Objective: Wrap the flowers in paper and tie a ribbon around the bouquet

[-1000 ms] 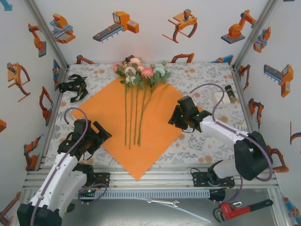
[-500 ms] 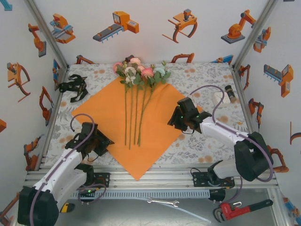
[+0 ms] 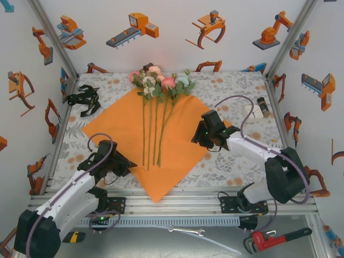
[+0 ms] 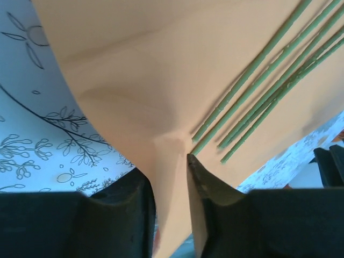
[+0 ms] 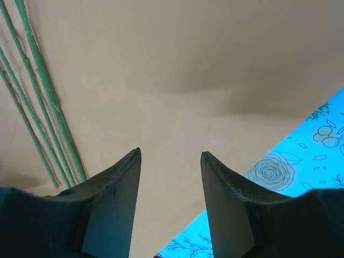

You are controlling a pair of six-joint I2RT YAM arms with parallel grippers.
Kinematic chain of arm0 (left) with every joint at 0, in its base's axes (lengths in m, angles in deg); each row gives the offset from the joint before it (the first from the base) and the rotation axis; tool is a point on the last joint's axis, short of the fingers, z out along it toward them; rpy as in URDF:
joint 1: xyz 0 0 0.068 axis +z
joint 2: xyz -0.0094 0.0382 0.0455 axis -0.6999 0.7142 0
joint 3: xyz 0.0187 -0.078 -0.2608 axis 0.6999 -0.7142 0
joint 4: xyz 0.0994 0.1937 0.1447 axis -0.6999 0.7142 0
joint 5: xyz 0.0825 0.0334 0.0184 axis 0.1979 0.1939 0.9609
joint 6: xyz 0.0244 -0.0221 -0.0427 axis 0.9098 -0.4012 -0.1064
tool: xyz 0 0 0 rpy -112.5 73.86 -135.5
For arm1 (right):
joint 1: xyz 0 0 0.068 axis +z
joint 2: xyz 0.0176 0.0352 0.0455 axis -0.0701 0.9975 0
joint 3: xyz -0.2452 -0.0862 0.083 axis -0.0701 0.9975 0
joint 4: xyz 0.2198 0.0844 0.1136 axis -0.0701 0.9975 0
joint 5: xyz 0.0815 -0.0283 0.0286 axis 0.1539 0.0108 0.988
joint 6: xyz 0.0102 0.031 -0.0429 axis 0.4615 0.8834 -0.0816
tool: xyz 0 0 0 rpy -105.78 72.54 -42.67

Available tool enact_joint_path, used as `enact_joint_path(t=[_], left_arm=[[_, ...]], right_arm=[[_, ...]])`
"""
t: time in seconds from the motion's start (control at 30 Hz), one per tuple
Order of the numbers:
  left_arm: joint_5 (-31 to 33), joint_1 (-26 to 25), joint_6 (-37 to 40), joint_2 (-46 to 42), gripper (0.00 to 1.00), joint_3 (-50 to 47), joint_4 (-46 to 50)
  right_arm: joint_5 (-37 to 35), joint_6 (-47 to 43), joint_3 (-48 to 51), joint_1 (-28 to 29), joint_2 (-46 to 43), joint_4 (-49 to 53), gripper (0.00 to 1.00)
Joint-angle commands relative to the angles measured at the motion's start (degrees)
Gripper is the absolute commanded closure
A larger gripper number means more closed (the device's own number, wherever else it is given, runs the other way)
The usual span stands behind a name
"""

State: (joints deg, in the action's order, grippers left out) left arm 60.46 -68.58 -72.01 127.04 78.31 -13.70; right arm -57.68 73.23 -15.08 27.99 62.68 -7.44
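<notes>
L gripper point(image 4: 169, 166) closing on paper (stems point(image 4: 258, 80) just beyond).

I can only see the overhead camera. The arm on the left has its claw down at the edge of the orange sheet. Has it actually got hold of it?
Observer: Not yet. In the left wrist view, the left gripper is still closing on the paper. The sheet is buckling between its jaws, not yet pinched.
Visitor: And the other claw, at the right side of the sheet?
Observer: The right wrist view shows the right gripper open. Its jaws stand well apart over flat paper close to the sheet's edge, with nothing clamped between them.
</notes>
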Motion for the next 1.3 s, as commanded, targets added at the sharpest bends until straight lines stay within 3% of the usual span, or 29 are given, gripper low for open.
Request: enact_joint_path(t=[0.0, 0.13, 0.27, 0.43, 0.5, 0.63, 0.83, 0.87, 1.13, 1.27], left_arm=[[-2.24, -1.10, -3.15, 2.29, 0.80, 1.42, -3.42], [-1.79, -1.61, -4.28, 4.84, 1.00, 4.07, -4.38], [-0.64, -1.54, -10.42, 6.89, 1.00, 4.78, -5.49], [1.24, -1.26, -18.18, 8.95, 1.00, 4.57, -6.25], [1.58, -0.81, -19.86, 9.35, 1.00, 4.39, -6.67], [1.79, 0.46, -21.84, 9.20, 1.00, 3.36, -6.67], [1.66, 1.92, -23.12, 8.06, 1.00, 1.84, -6.15], [1.45, 2.15, -23.12, 7.96, 1.00, 1.71, -6.13], [1.36, 2.28, -23.29, 6.72, 1.00, 0.94, -6.03], [1.03, 2.28, -23.20, 6.72, 1.00, 0.79, -6.23]], right_arm=[[-1.45, -7.81, -2.49, -0.61, -0.26, 0.59, 0.51], [6.82, -25.18, -1.96, -0.66, -2.38, -4.23, 0.47], [14.02, -36.85, -0.52, -0.63, -4.37, -9.77, 0.46], [31.07, -50.93, 8.27, -0.57, -7.01, -24.49, 0.43], [37.83, -57.57, 10.74, -0.24, -8.28, -24.74, 0.41], [43.13, -61.51, 11.96, 0.87, -8.73, -22.08, 0.39], [47.08, -64.66, 14.63, 4.41, -11.81, -21.42, 0.35], [46.69, -64.90, 15.29, 5.70, -12.57, -21.79, 0.27], [29.81, -64.66, 18.73, 17.52, -9.05, -31.55, 0.27], [28.51, -61.23, 17.10, 18.88, -3.34, -37.63, 0.39]])
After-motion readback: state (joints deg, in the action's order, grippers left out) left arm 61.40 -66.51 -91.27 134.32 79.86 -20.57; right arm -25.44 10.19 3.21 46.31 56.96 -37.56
